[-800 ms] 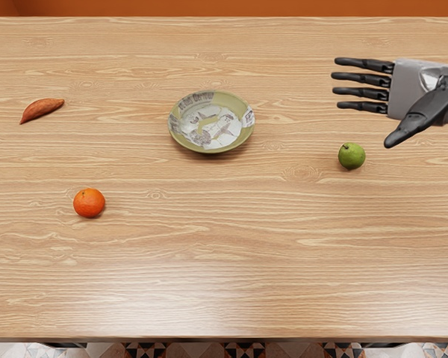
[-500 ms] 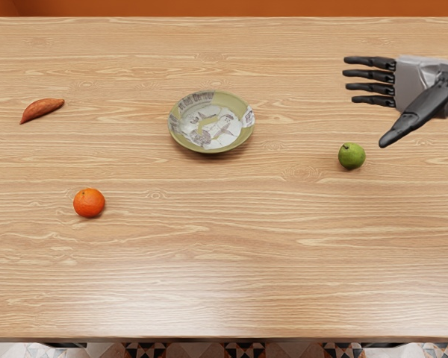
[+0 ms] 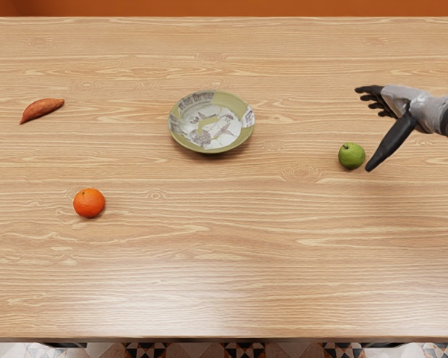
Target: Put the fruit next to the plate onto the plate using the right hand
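On the table point(image 3: 224, 268), the green fruit point(image 3: 352, 155) sits just beside spread fingers point(image 3: 388, 142) of the right hand point(image 3: 407, 101).

Nothing here can be read as text, label, brand or number. The plate point(image 3: 176, 128) carries a grey-white print inside (too small and blurred to make out); the table point(image 3: 231, 253) shows only wood grain.

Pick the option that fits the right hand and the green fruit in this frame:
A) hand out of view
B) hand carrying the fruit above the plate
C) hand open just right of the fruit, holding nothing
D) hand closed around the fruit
C: the right hand has its fingers spread just right of the green fruit, which lies ungrasped.
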Robot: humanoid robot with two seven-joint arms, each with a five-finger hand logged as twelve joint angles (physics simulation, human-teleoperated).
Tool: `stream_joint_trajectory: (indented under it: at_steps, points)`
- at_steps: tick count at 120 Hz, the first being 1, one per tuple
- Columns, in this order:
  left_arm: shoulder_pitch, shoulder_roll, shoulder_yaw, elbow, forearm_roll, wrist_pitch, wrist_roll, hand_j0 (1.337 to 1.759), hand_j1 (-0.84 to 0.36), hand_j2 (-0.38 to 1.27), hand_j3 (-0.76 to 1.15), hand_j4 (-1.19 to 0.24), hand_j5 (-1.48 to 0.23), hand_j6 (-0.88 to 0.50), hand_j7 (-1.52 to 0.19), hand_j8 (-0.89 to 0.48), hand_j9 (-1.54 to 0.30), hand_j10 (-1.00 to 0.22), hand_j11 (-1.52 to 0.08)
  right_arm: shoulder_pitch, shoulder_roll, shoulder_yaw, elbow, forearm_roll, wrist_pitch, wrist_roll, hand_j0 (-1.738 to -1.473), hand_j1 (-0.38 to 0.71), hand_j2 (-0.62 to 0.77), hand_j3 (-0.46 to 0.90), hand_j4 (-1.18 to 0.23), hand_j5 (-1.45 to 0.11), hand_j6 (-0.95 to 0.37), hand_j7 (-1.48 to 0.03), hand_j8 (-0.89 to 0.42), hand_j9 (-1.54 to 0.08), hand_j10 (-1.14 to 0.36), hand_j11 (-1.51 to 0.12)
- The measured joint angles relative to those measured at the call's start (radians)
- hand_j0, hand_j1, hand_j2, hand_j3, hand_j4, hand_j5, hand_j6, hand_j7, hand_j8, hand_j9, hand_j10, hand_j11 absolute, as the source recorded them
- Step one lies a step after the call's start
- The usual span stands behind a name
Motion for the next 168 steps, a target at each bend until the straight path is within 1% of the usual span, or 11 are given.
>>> stream_joint_trajectory:
  at_steps: [17,24,43,65,74,84,108,123,152,168]
  points:
    - [0.0,0.0,0.0,0.0,0.0,0.0,0.0,1.658,0.32,0.0,0.0,-0.02,-0.03,-0.02,-0.03,-0.02,-0.03,-0.02,-0.03,-0.002,0.011,-0.03,0.047,-0.044,-0.093,-0.056,-1.658,-0.23,-0.02,0.0,-0.1,-0.13,-0.1,-0.13,-0.1,-0.13,-0.1,-0.13]
    - [0.0,0.0,0.0,0.0,0.0,0.0,0.0,1.658,0.32,0.0,0.0,-0.02,-0.03,-0.02,-0.03,-0.02,-0.03,-0.02,-0.03,-0.003,0.013,-0.047,0.066,-0.056,-0.135,-0.071,-1.658,-0.2,-0.02,0.0,-0.13,-0.16,-0.13,-0.16,-0.13,-0.16,-0.13,-0.16]
    - [0.0,0.0,0.0,0.0,0.0,0.0,0.0,1.658,0.32,0.0,0.0,-0.02,-0.03,-0.02,-0.03,-0.02,-0.03,-0.02,-0.03,-0.004,0.03,-0.104,0.102,-0.086,-0.261,-0.086,-1.658,-0.14,-0.03,0.0,-0.18,-0.23,-0.18,-0.23,-0.18,-0.23,-0.18,-0.23]
    - [0.0,0.0,0.0,0.0,0.0,0.0,0.0,1.658,0.32,0.0,0.0,-0.02,-0.03,-0.02,-0.03,-0.02,-0.03,-0.02,-0.03,-0.004,0.054,-0.141,0.11,-0.095,-0.325,-0.093,-1.658,-0.07,-0.04,0.0,-0.24,-0.3,-0.24,-0.3,-0.24,-0.3,-0.24,-0.3]
    - [0.0,0.0,0.0,0.0,0.0,0.0,0.0,1.658,0.32,0.0,0.0,-0.02,-0.03,-0.02,-0.03,-0.02,-0.03,-0.02,-0.03,0.001,0.09,-0.148,0.107,-0.115,-0.342,-0.114,-1.658,-0.05,-0.05,0.0,-0.25,-0.32,-0.25,-0.32,-0.25,-0.32,-0.25,-0.32]
    - [0.0,0.0,0.0,0.0,0.0,0.0,0.0,1.658,0.32,0.0,0.0,-0.02,-0.03,-0.02,-0.03,-0.02,-0.03,-0.02,-0.03,0.005,0.111,-0.151,0.104,-0.13,-0.354,-0.126,-1.658,-0.04,-0.05,0.0,-0.26,-0.34,-0.27,-0.34,-0.26,-0.34,-0.26,-0.34]
    - [0.0,0.0,0.0,0.0,0.0,0.0,0.0,1.658,0.32,0.0,0.0,-0.02,-0.03,-0.02,-0.03,-0.02,-0.03,-0.02,-0.03,-0.001,0.13,-0.173,0.085,-0.142,-0.419,-0.134,-1.658,-0.04,-0.05,0.0,-0.26,-0.34,-0.26,-0.34,-0.26,-0.34,-0.26,-0.34]
    - [0.0,0.0,0.0,0.0,0.0,0.0,0.0,1.658,0.32,0.0,0.0,-0.02,-0.03,-0.02,-0.03,-0.02,-0.03,-0.02,-0.03,-0.005,0.162,-0.182,0.065,-0.144,-0.459,-0.135,-1.658,-0.04,-0.05,0.0,-0.26,-0.34,-0.27,-0.34,-0.26,-0.34,-0.26,-0.34]
    - [0.0,0.0,0.0,0.0,0.0,0.0,0.0,1.658,0.32,0.0,0.0,-0.02,-0.03,-0.02,-0.03,-0.02,-0.03,-0.02,-0.03,-0.013,0.179,-0.229,0.039,-0.151,-0.533,-0.135,-1.658,-0.02,-0.05,0.0,-0.28,-0.36,-0.28,-0.36,-0.28,-0.36,-0.28,-0.36]
    - [0.0,0.0,0.0,0.0,0.0,0.0,0.0,1.658,0.32,0.0,0.0,-0.02,-0.03,-0.02,-0.03,-0.02,-0.03,-0.02,-0.03,-0.013,0.207,-0.245,0.015,-0.166,-0.554,-0.135,-1.658,-0.01,-0.05,0.0,-0.28,-0.37,-0.28,-0.37,-0.28,-0.37,-0.28,-0.37]
